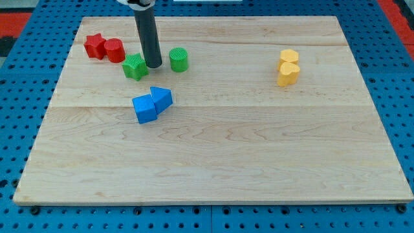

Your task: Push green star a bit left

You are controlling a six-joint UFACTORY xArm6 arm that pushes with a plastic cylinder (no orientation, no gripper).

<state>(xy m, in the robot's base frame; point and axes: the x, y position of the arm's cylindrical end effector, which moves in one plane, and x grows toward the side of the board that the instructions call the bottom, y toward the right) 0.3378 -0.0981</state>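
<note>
The green star (pixel 134 66) lies near the board's upper left. My tip (pixel 154 66) rests on the board just to the star's right, close to or touching it, between the star and a green cylinder (pixel 178 59). The dark rod rises from the tip to the view's top edge.
A red star (pixel 96 46) and a red cylinder (pixel 114 50) sit together left of the green star. A blue cube (pixel 145 108) and a blue triangular block (pixel 161 98) touch below it. Two yellow blocks (pixel 288 67) sit at the right. The wooden board (pixel 213 162) lies on a blue pegboard.
</note>
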